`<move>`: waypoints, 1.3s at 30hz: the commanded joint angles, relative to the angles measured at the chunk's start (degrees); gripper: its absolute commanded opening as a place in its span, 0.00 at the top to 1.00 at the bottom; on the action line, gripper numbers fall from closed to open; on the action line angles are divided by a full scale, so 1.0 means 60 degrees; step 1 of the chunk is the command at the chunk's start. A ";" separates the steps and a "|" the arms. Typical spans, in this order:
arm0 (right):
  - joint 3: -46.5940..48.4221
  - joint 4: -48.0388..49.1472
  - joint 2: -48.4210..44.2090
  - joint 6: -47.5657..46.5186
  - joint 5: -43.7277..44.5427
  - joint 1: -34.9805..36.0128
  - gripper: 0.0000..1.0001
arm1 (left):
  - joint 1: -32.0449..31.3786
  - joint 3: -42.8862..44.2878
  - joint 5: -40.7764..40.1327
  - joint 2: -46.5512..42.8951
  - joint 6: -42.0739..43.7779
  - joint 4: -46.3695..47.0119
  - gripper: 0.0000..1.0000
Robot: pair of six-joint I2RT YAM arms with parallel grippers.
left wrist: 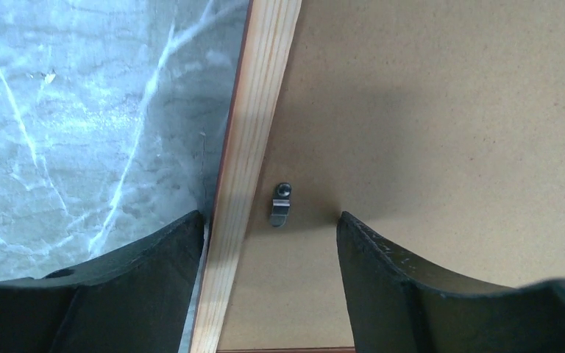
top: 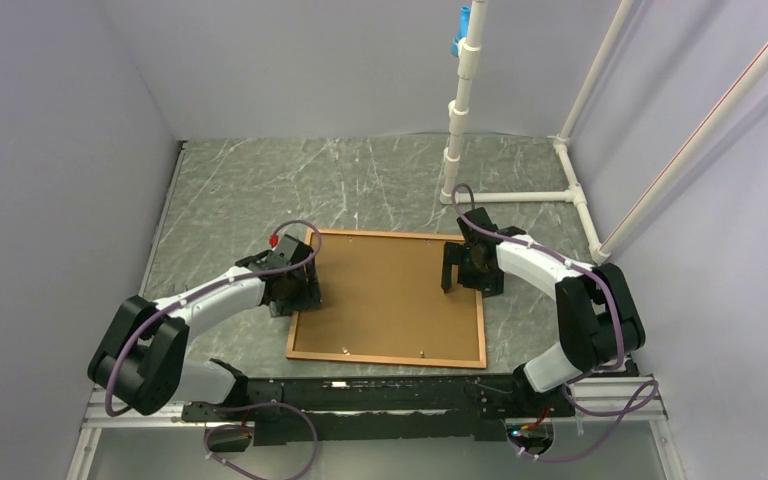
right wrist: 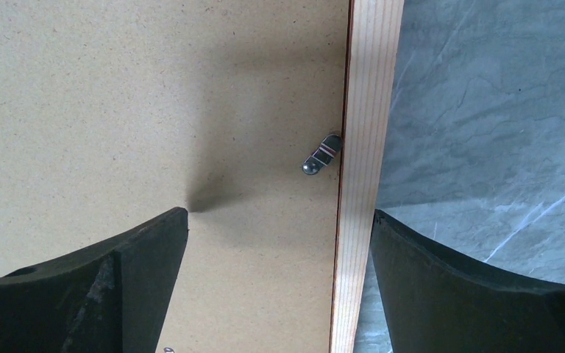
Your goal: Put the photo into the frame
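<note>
The frame [top: 390, 358] lies flat on the marbled table with a plain brown backing board [top: 385, 295] filling it; the photo is hidden. My left gripper [top: 295, 290] is open and straddles the frame's left side. In the left wrist view the pale wooden rail [left wrist: 246, 176] and a small metal clip [left wrist: 281, 204] lie between its fingers [left wrist: 382, 279]. My right gripper [top: 465, 265] is open and straddles the right side. Its wrist view shows the rail [right wrist: 364, 147] and a turned clip [right wrist: 321, 154] between the jaws, above the board [right wrist: 118, 110].
A white pipe stand [top: 460, 120] rises at the back right, its base pipes [top: 520, 196] lying on the table. Grey walls close in the left, back and right. A black mounting rail [top: 380, 400] runs along the near edge.
</note>
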 commanded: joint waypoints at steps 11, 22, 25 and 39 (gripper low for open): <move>-0.0383 0.0486 -0.0231 0.0096 -0.0409 0.0068 0.07 | -0.0015 0.0209 -0.1027 0.1234 0.0536 0.0041 0.55; -0.0471 0.0388 -0.0434 0.0041 -0.0415 0.0064 0.07 | -0.0010 0.0093 -0.0692 0.1461 0.0593 0.0357 0.98; -0.0517 0.0353 -0.0511 0.0009 -0.0411 0.0061 0.07 | -0.0018 0.0045 -0.0319 0.1094 0.0647 0.0420 0.74; 0.0470 0.0497 0.0606 0.0064 -0.0630 0.1046 0.07 | 0.0653 -0.0498 0.0917 -0.1838 0.0324 0.0189 0.27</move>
